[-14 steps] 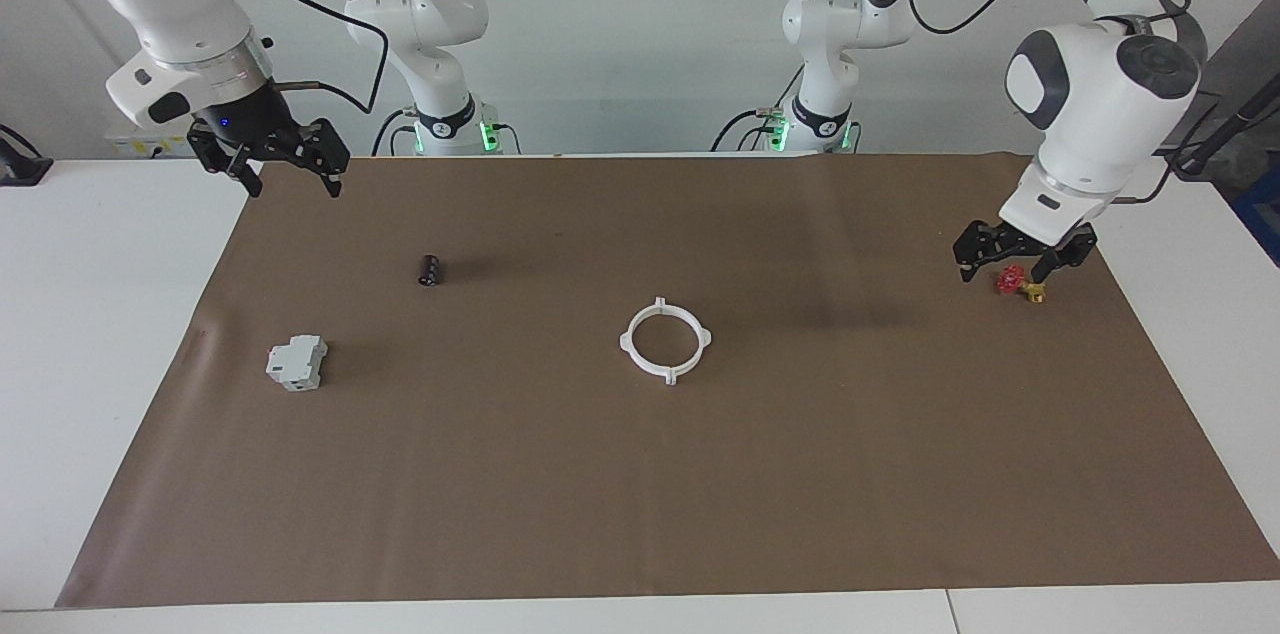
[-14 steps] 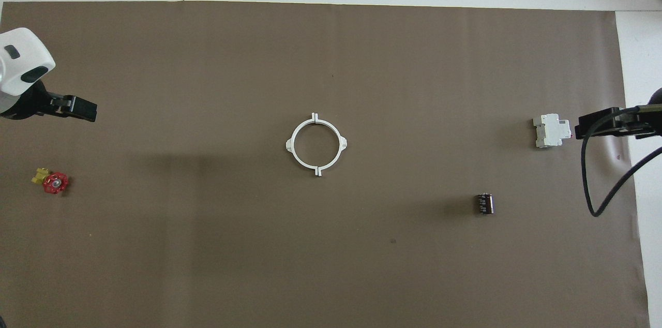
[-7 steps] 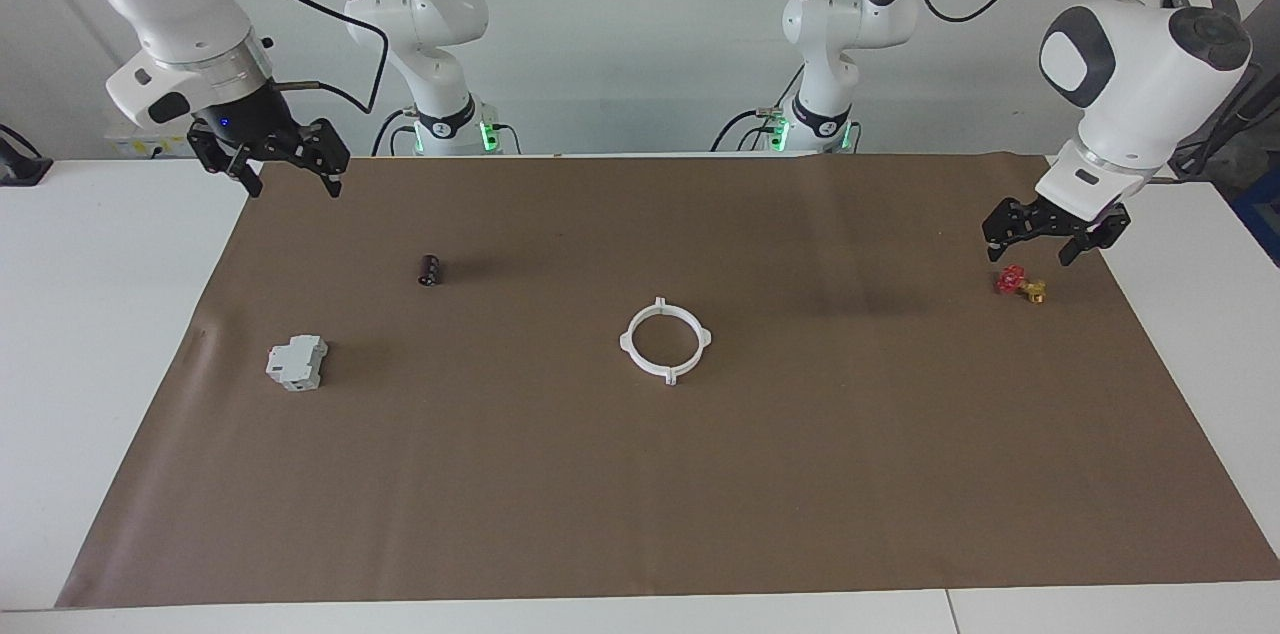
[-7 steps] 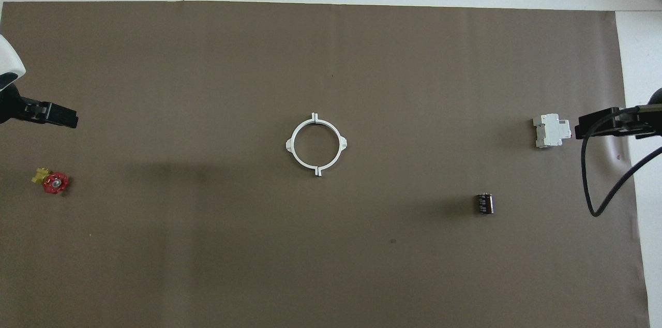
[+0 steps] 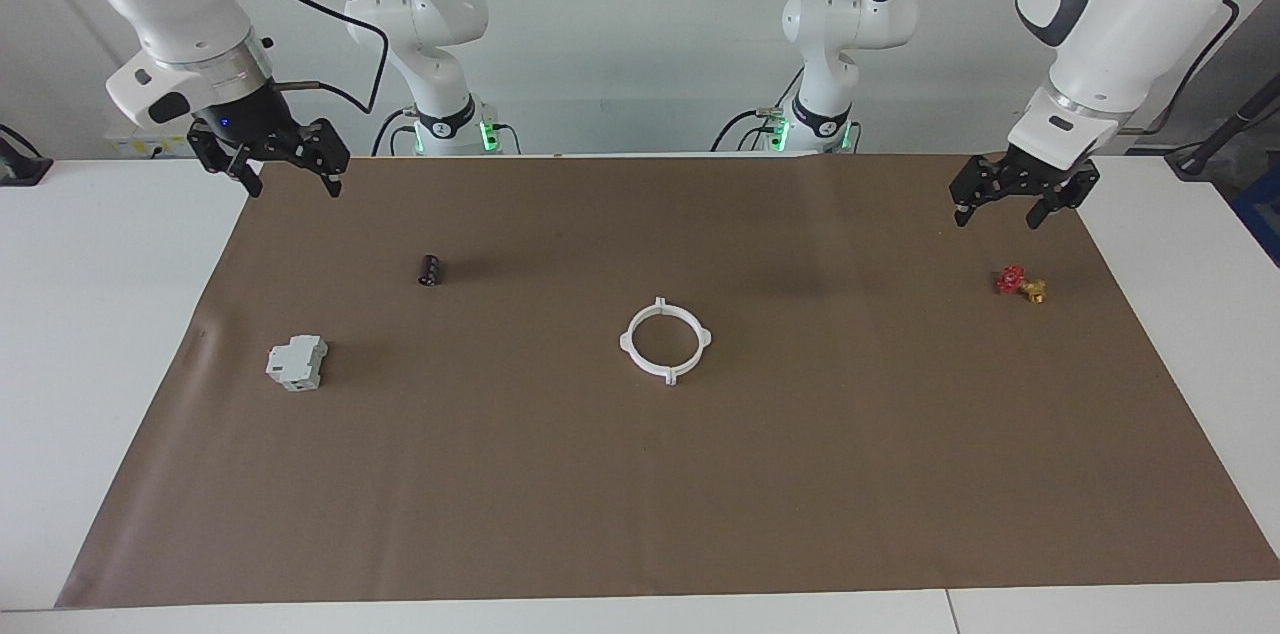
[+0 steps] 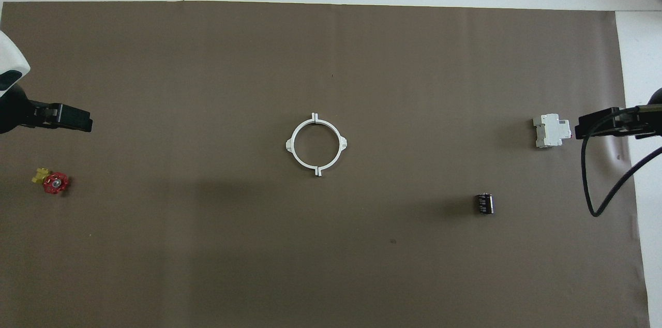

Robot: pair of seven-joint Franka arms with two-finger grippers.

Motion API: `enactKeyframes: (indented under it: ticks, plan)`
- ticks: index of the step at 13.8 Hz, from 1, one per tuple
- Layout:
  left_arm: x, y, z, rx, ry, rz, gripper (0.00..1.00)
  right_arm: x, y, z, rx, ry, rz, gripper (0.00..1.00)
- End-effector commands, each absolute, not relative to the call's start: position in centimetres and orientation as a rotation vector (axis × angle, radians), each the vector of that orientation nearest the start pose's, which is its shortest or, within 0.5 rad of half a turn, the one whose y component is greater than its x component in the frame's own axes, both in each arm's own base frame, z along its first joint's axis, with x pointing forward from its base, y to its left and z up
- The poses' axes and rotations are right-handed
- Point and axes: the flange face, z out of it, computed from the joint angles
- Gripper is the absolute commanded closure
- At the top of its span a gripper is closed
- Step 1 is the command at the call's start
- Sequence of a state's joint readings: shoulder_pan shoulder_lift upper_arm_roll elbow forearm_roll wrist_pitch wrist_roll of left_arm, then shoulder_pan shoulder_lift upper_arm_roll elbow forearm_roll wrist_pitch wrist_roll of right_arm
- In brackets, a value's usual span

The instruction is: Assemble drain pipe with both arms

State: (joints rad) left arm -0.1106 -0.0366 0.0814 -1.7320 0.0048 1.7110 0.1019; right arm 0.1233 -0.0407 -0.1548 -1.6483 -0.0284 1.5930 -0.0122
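Note:
The drain pipe (image 5: pixel 668 376) lies flat in the middle of the brown mat as a closed white ring with four tabs. Its two half-ring arcs meet end to end. It also shows in the overhead view (image 6: pixel 317 170). My left gripper (image 5: pixel 1000 207) is open and empty, raised over the mat at the left arm's end, well apart from the ring. My right gripper (image 5: pixel 292 182) is open and empty, raised over the mat's edge at the right arm's end, where that arm waits.
A small red and yellow valve (image 5: pixel 1018 283) lies on the mat below the left gripper. A grey boxy block (image 5: pixel 296 362) and a small black cylinder (image 5: pixel 430 270) lie toward the right arm's end. The brown mat (image 5: pixel 640 494) covers most of the white table.
My left gripper has risen higher over the mat and drawn back toward the robots, still open and empty. The right arm, the ring and the other things have not moved.

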Motion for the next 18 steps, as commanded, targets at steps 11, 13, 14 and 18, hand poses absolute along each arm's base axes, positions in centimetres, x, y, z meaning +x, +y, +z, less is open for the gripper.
enactKeyframes:
  ticks: [11,13,14,18]
  plan:
    - [53.0,0.1,61.4,-3.146,0.15,0.063,0.0,54.0,-2.5,61.6,-3.177,0.03,0.031,0.0]
    - [53.1,0.2,61.4,-3.146,0.145,0.06,0.0,54.0,-2.5,61.6,-3.177,0.03,0.031,0.0]
    - [53.1,0.0,61.5,-3.146,0.148,0.056,0.0,54.0,-2.5,61.6,-3.177,0.03,0.031,0.0]
    - [52.7,0.1,61.9,-3.148,0.15,0.046,0.0,54.0,-2.5,61.6,-3.177,0.028,0.031,0.0]
